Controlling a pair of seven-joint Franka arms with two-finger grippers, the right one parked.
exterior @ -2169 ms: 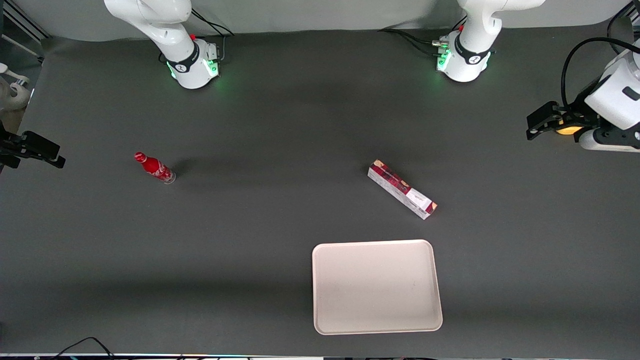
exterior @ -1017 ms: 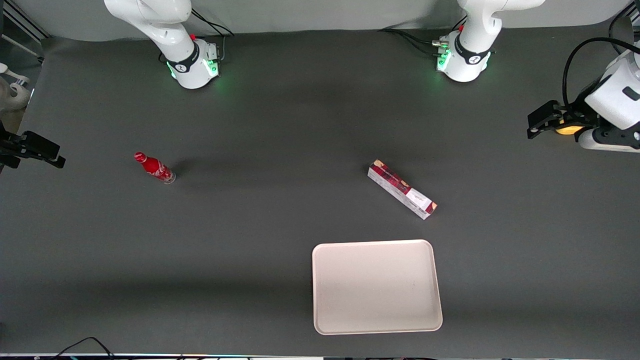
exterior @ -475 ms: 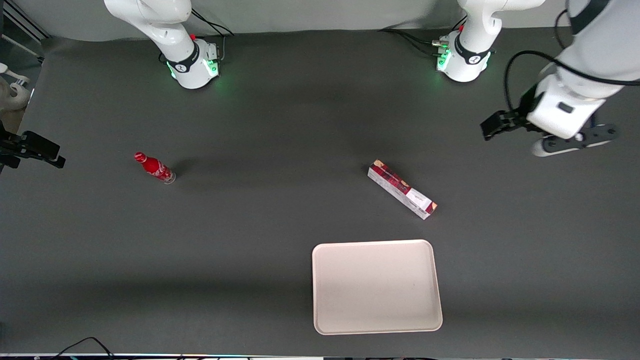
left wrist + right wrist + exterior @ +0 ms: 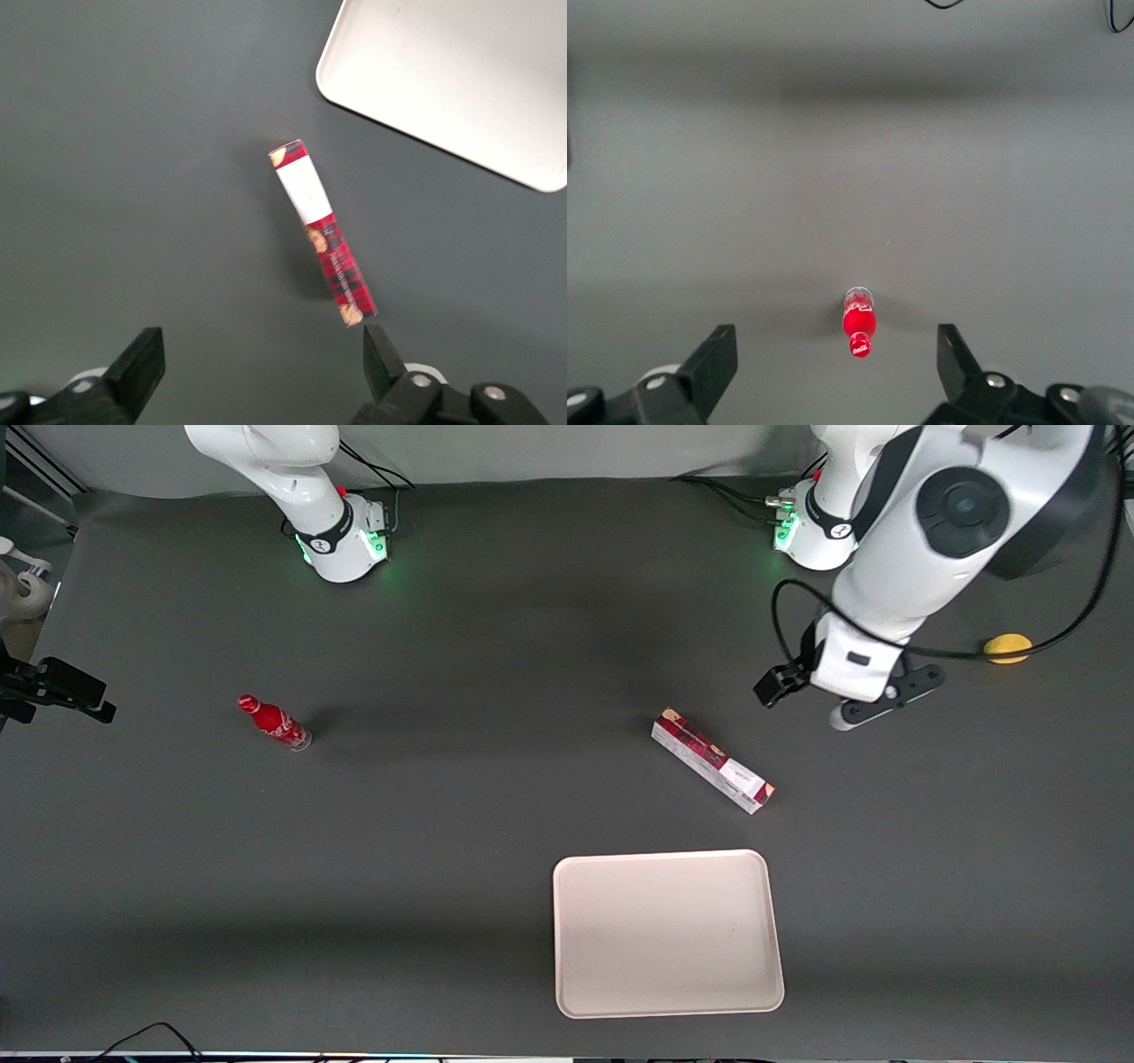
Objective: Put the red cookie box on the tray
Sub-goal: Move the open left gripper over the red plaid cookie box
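The red cookie box (image 4: 713, 760) lies flat and slantwise on the dark table, a little farther from the front camera than the tray (image 4: 669, 934). The cream-pink tray holds nothing. My left gripper (image 4: 780, 691) hangs above the table beside the box, toward the working arm's end and slightly farther from the front camera. In the left wrist view the box (image 4: 322, 232) lies ahead of the open gripper (image 4: 261, 359), with one end close to one of its fingers (image 4: 379, 352) and nothing between them. A corner of the tray (image 4: 452, 80) shows past the box.
A small red soda bottle (image 4: 275, 723) stands toward the parked arm's end of the table, also in the right wrist view as a bottle (image 4: 859, 323). A small yellow object (image 4: 1008, 646) lies toward the working arm's end. Two arm bases (image 4: 819, 536) stand along the back edge.
The left arm has swung in from the working arm's end of the table toward the cookie box, uncovering the yellow object. Box, tray and bottle have not moved.
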